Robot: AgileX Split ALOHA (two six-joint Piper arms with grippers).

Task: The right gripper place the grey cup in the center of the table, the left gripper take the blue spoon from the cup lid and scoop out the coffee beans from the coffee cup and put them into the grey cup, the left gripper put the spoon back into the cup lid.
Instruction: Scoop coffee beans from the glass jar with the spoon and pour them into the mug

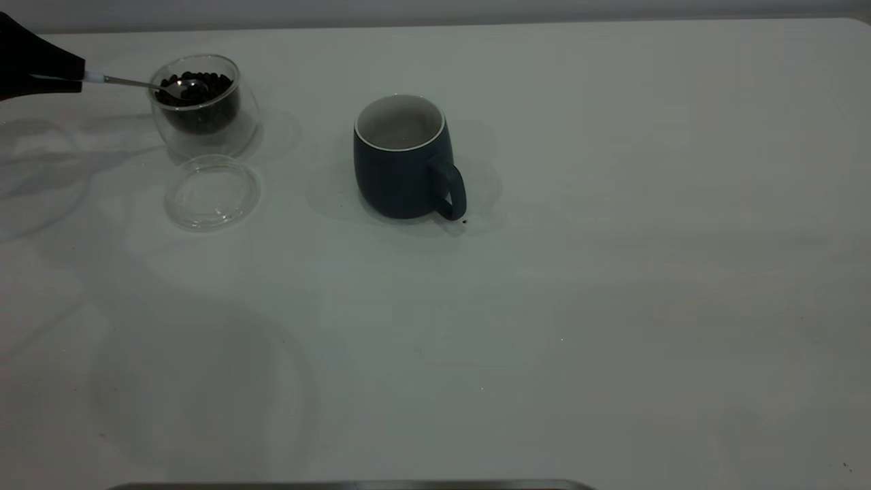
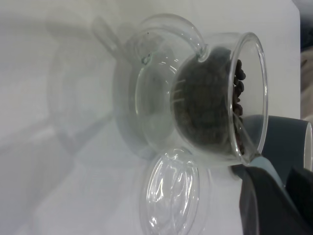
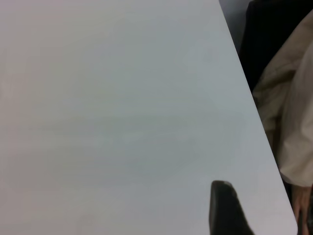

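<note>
The grey cup (image 1: 405, 160) stands upright near the middle of the table (image 1: 612, 272), handle toward the front right. The coffee cup (image 1: 201, 102) holds coffee beans (image 1: 201, 85) at the far left. The clear cup lid (image 1: 212, 192) lies flat and bare just in front of it. My left gripper (image 1: 76, 72) is shut on the blue spoon (image 1: 95, 77); the spoon's metal bowl (image 1: 185, 87) rests among the beans. The left wrist view shows the coffee cup (image 2: 161, 98), beans (image 2: 210, 107), lid (image 2: 171, 196), spoon handle (image 2: 271, 169), left gripper (image 2: 288, 191) and grey cup (image 2: 283, 137). My right gripper (image 3: 227, 213) hangs over bare table by its edge.
A small dark speck (image 1: 464, 221) lies on the table by the grey cup's handle. A person in pale clothing (image 3: 288, 112) is beyond the table edge in the right wrist view. A dark strip (image 1: 354, 485) runs along the front edge.
</note>
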